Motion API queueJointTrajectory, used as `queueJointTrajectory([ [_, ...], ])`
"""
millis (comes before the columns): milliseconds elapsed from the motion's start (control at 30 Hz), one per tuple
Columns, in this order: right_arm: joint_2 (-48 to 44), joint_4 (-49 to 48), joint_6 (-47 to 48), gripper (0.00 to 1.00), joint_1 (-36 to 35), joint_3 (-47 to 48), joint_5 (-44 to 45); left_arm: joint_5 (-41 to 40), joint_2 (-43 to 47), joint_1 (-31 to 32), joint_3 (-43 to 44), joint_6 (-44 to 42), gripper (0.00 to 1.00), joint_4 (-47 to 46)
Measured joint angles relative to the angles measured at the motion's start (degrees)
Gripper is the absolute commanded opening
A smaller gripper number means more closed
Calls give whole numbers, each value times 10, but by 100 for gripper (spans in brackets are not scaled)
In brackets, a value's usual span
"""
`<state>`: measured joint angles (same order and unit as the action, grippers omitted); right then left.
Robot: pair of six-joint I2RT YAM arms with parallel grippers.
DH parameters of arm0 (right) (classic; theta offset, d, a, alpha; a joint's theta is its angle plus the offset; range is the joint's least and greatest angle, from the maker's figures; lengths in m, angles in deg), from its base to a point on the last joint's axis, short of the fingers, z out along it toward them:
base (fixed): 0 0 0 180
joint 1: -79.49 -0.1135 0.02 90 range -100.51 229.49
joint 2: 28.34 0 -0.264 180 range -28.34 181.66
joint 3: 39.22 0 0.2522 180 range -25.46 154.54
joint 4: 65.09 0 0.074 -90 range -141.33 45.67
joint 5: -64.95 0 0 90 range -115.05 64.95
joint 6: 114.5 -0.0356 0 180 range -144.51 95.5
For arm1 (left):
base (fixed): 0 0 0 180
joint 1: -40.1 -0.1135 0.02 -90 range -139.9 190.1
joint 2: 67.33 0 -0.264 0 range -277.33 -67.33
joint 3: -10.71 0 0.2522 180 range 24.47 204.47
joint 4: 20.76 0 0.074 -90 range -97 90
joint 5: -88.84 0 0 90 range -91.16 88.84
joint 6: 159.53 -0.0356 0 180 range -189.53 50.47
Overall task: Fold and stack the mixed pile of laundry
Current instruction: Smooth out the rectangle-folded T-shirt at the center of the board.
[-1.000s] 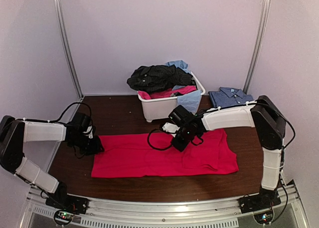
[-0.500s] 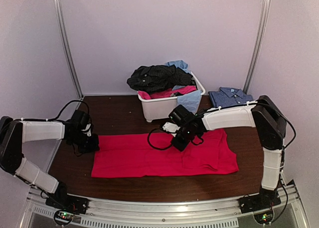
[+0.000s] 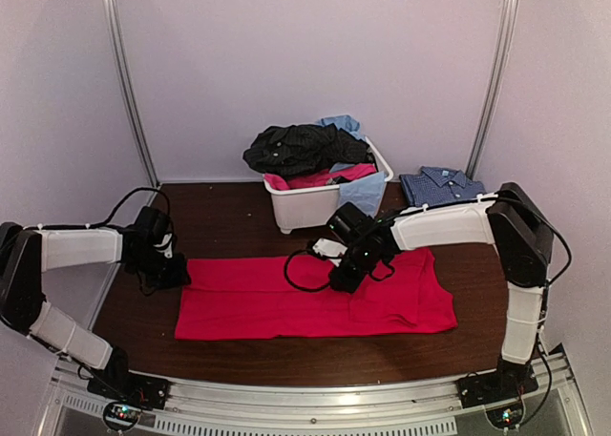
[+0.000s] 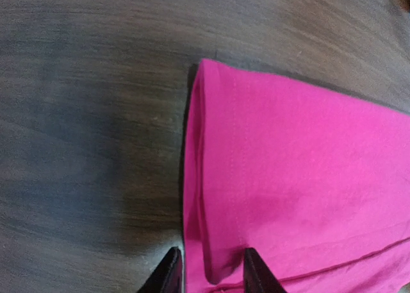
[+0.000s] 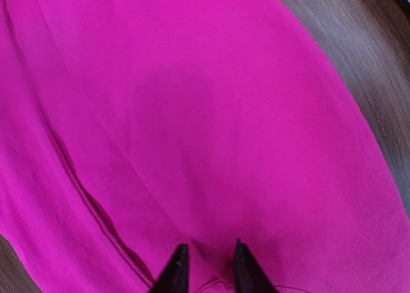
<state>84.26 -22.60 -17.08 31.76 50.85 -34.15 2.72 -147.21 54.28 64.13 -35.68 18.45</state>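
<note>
Status: early stage, judged from the layout.

- Blue checked shirt (image 3: 441, 185): lies folded flat on the tabletop (image 3: 239, 226), beyond and to the right of the right gripper (image 3: 344, 279). Counted as done.
- Pink-red garment (image 3: 315, 298): spread as a long band directly beneath both grippers. A doubled edge is seen in the left wrist view, so at least one lengthwise fold is judged made. Crosswise folds are not yet made.
- Left gripper (image 4: 211, 274): jaws apart, set either side of the band's doubled end corner, cloth flat between them.
- Right gripper (image 5: 209, 267): jaws narrowly apart over mid-cloth. No fold is seen lifted between them.
- Remaining pile: black pinstriped garment (image 3: 301, 148), light blue cloth (image 3: 341, 123) and more pink cloth are heaped in the white tub (image 3: 305, 207), beyond the right gripper. None of it is folded.

Left to do: finish the pink fold, stack it, then empty the tub.
</note>
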Motion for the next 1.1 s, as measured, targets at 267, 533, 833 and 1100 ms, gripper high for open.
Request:
queueJointTrajectory([
  [267, -43, 4, -7, 30, 2, -29, -69, 27, 60, -3, -2, -45, 39, 2],
  [533, -54, 4, 0, 29, 5, -28, -140, 61, 58, -3, -2, -57, 34, 21],
  [833, -2, 19, 1, 32, 5, -24, -147, 70, 38, 0, 3, -54, 38, 32],
  [1100, -136, -21, -115, 38, 26, -144, -108, 64, -76, 53, 144, -83, 35, 15],
])
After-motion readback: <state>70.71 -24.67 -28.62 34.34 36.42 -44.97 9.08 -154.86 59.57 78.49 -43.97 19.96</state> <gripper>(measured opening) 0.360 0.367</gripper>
